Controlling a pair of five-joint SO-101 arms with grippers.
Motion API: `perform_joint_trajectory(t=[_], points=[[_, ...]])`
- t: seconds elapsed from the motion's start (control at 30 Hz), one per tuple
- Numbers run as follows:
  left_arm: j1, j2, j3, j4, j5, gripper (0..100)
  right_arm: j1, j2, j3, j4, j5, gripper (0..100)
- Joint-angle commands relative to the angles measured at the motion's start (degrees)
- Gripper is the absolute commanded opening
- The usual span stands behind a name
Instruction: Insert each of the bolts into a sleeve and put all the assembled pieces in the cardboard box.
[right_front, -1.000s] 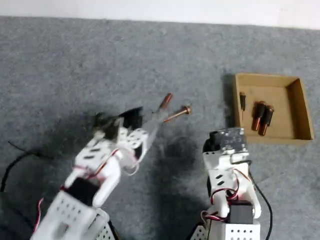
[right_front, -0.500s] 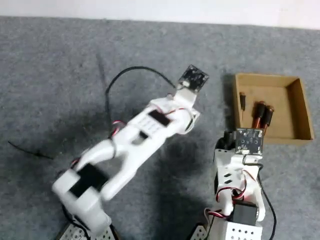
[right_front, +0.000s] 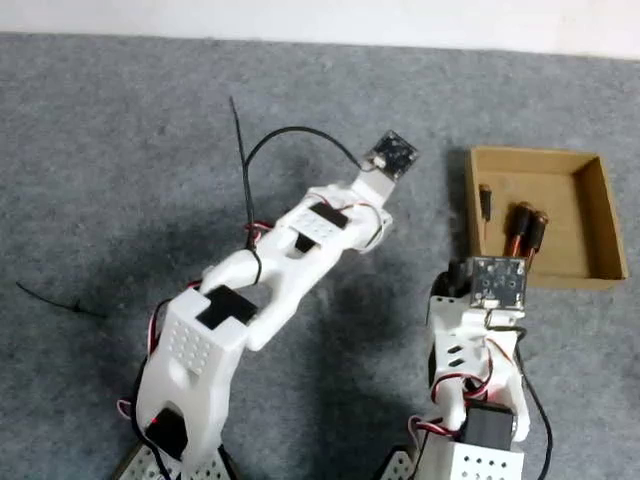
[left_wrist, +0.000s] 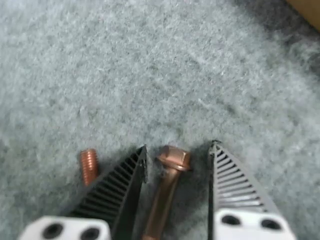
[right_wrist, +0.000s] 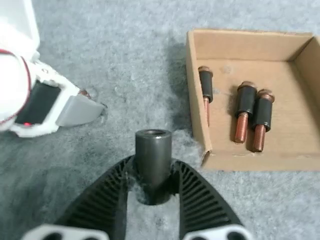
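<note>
Three assembled pieces (right_wrist: 247, 107) already lie in the cardboard box (right_front: 592, 200) at the upper right of the high view, so what remains for you is out on the grey carpet (right_front: 120, 150).

A second ago your left arm (right_front: 300, 240) was folded back at the lower left, and two loose bolts lay bare near the middle of the frame. Now that arm stretches up and across to the centre and covers that spot from above. Its wrist view tells the rest. The left gripper (left_wrist: 178, 148) has come down with its fingers spread wide, one on each side of a bolt (left_wrist: 167, 190) that lies on the carpet between them. Neither finger touches it as far as I can tell — nothing is held yet. The second bolt (left_wrist: 89, 166) lies just outside one finger, near but apart.

Your right arm (right_front: 470, 340), at the lower right, has edged a little toward the box. The right gripper (right_wrist: 153, 169) is closed around a dark sleeve (right_wrist: 153, 147), which points out past the fingertips with its open bore showing, near the box's corner.

My reading is that the reach is done and the grasp comes next. Close on the shank, keep clear of the neighbouring bolt, then carry it to the waiting sleeve.
</note>
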Motion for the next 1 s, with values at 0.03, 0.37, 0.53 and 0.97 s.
perform_joint_trajectory(t=[0.03, 0.37, 0.53, 0.97], points=[[-0.13, 1.89, -4.79, 6.15, -0.79, 19, 0.31, -0.57, -0.66, -2.07, -0.09, 0.4], [-1.19, 2.33, -11.03, 20.66, -0.79, 19, 0.57, -0.57, 1.89, -4.7, 0.0, 0.4], [-1.1, 2.33, -11.12, 21.36, -0.79, 19, 0.57, -0.57, 1.98, -4.7, 0.0, 0.4], [-0.84, 1.54, -10.95, 21.27, 1.49, 0, 0.31, -0.57, 4.97, -8.48, 0.0, 0.4]])
